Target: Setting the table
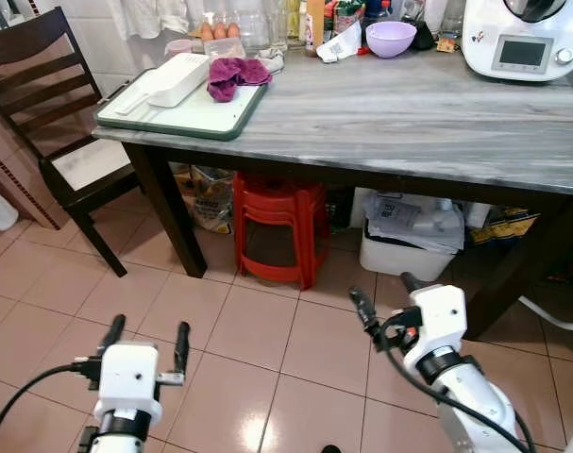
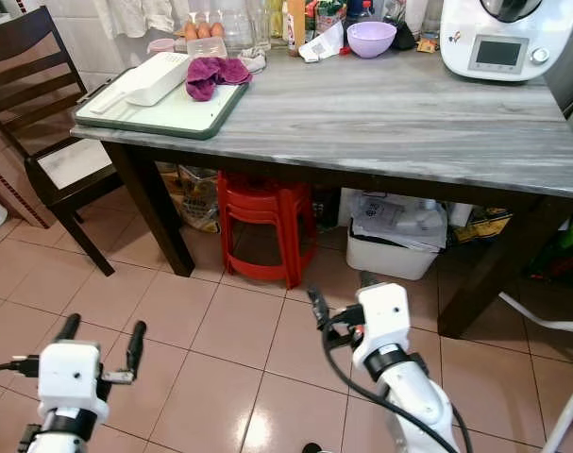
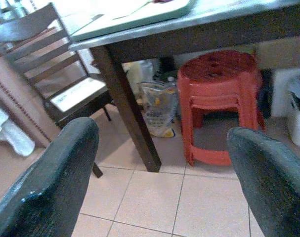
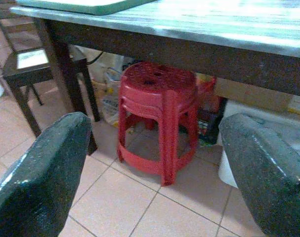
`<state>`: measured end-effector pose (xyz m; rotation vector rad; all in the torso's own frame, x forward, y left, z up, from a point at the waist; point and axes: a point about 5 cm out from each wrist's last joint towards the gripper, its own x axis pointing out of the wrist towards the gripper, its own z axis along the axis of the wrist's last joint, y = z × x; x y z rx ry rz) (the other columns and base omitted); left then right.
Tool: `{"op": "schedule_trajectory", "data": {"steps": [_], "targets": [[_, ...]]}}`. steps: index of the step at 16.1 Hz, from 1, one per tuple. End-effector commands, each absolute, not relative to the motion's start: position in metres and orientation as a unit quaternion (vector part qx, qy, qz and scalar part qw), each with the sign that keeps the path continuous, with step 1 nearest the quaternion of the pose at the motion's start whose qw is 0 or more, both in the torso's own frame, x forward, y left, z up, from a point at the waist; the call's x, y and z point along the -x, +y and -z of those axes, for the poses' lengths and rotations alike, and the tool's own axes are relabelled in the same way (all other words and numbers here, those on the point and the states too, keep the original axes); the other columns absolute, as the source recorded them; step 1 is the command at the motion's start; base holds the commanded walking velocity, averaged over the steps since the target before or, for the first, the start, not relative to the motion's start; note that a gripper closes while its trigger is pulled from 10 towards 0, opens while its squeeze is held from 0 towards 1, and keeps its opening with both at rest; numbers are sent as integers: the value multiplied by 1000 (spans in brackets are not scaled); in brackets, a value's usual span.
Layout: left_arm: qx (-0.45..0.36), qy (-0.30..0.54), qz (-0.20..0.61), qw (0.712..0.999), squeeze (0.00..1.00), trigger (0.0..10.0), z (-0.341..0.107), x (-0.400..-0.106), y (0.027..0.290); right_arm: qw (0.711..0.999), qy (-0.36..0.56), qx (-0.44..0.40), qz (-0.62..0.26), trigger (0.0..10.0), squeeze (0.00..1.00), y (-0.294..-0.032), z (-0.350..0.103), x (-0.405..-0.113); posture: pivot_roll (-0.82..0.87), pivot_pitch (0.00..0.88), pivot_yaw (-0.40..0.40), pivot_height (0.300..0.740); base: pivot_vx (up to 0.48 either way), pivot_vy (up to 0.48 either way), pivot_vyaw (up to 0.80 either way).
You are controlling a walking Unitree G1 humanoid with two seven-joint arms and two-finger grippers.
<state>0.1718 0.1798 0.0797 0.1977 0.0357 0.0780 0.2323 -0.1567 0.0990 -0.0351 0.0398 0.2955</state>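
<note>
A grey marble-topped table stands ahead of me. On its left end lies a green-rimmed white tray holding a white oblong box and a crumpled magenta cloth. A purple bowl sits at the back among bottles and jars. My left gripper is held at about tabletop height over the tiled floor, open and empty. To its right, also at about tabletop height in front of the table, my right gripper is open and empty too. Both are well short of the tabletop.
A white kitchen appliance occupies the table's far right corner. Stacked red stools, a bag and a white bin sit under the table. A dark wooden chair stands at the left. Bare tiled floor lies between me and the table.
</note>
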Motion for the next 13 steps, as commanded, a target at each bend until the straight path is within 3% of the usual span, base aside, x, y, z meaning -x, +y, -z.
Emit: {"op": "schedule_trajectory", "data": {"steps": [1, 3, 13], "targets": [[-93, 22, -54, 994, 0, 10000, -80, -172, 184, 990, 10, 15, -142, 10000, 0, -157, -105, -234, -79, 101, 30, 740, 0, 0, 0], [-98, 21, -27, 995, 0, 10000, -77, -176, 166, 989, 6, 11, -147, 10000, 0, -153, -109, -239, -83, 98, 20, 740, 0, 0, 0], [-143, 10, 57, 988, 0, 10000, -51, -194, 174, 987, 15, -2, -163, 10000, 0, -149, -108, -244, -107, 81, 34, 740, 0, 0, 0]]}}
